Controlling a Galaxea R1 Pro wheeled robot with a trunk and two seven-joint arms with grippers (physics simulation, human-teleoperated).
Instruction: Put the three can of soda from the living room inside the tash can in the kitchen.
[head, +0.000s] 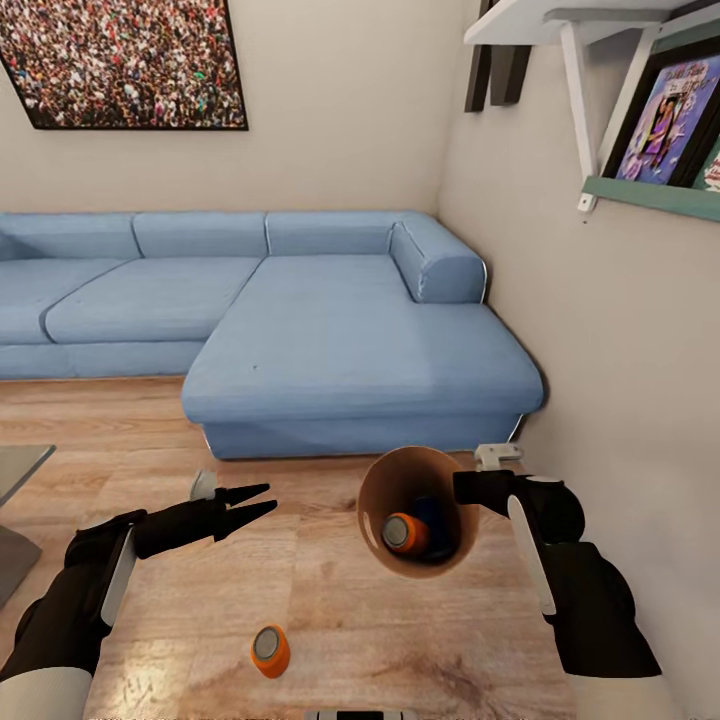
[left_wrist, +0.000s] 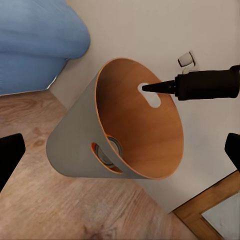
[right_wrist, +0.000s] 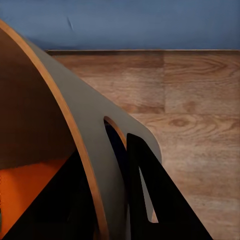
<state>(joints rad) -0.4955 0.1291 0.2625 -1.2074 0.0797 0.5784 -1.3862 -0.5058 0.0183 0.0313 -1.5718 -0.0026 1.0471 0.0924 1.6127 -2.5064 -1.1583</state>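
Note:
The tash can (head: 415, 475) hangs tilted above the wood floor, its mouth facing me. My right gripper (head: 468, 487) is shut on its rim, one finger (left_wrist: 165, 88) inside the bin, the other outside. Two cans of soda (head: 405, 533) lie inside the bin, and the orange side (right_wrist: 25, 195) of one shows past the bin wall (right_wrist: 75, 115). Another orange can of soda (head: 270, 650) stands on the floor in front of me. To the bin's left, my left gripper (head: 255, 502) is open and holds nothing. A small grey round shape (head: 203, 485) sits behind it, and I cannot tell what it is.
A blue sectional sofa (head: 330, 340) fills the room ahead. The beige wall (head: 620, 350) runs close along my right, with shelves (head: 640, 190) above. A coffee table corner (head: 15, 470) juts in at the left.

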